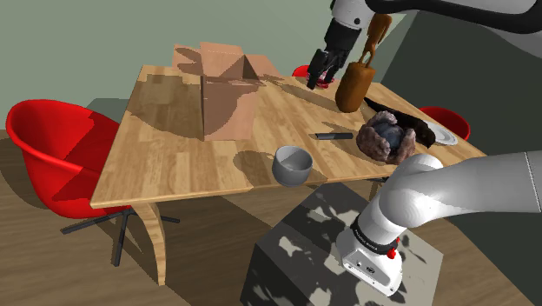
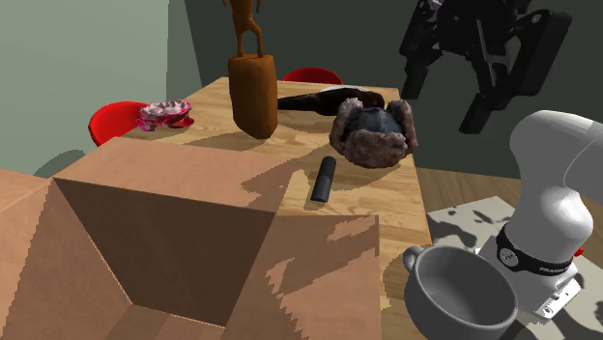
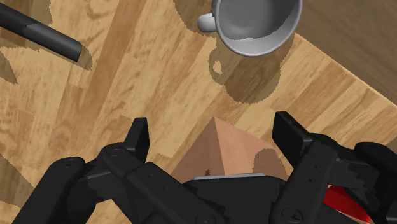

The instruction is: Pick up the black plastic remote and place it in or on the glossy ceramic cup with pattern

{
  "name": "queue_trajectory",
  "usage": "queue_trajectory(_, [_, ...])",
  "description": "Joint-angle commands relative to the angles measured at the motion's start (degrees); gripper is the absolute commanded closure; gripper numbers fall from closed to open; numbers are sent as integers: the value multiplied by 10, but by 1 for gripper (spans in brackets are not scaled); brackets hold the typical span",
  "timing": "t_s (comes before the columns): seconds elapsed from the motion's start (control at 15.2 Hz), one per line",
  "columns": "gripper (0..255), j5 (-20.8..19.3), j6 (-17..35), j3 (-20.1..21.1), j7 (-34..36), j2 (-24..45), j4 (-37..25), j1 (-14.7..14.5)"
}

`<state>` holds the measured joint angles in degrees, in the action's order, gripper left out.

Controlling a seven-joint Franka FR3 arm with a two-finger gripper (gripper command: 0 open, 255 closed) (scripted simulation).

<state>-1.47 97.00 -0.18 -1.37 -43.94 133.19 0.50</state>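
In the shoulder view, the gripper point(image 1: 320, 80) hangs above the far side of the wooden table point(image 1: 174, 165), its fingers apart and holding nothing. The remote point(image 1: 333, 136) lies flat on the table, nearer the camera than the gripper and well apart from it. It is a slim black bar, just to the shoulder view's left of a furry hat point(image 1: 389, 137). The cup point(image 1: 292, 165), plain grey, stands nearer still, by the table's near edge.

In the second exterior view, the remote point(image 2: 323, 180) lies lengthwise away from the camera, just in front of the hat point(image 2: 372, 130). The gripper point(image 2: 443, 106) hangs high at this view's right, open and empty. The cup point(image 2: 459, 290), with a small handle, sits near the camera.

In the wrist view, the fingers point(image 3: 140, 137) stand wide apart, with a corner of the cardboard box point(image 3: 222, 149) showing between them. The remote point(image 3: 41, 35) lies beyond one finger, matt black. The cup point(image 3: 257, 25) lies beyond the other, mouth up.
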Motion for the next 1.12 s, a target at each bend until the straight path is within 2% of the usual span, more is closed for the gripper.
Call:
queue_trajectory(0.0, [0, 0, 0, 0, 0, 0, 0, 0])
queue_trajectory(0.53, [0, -64, 40, -121, -205, -37, 97, -6])
queue_trajectory(1.06, [0, -143, 97, -258, -415, 5, 130, -8])
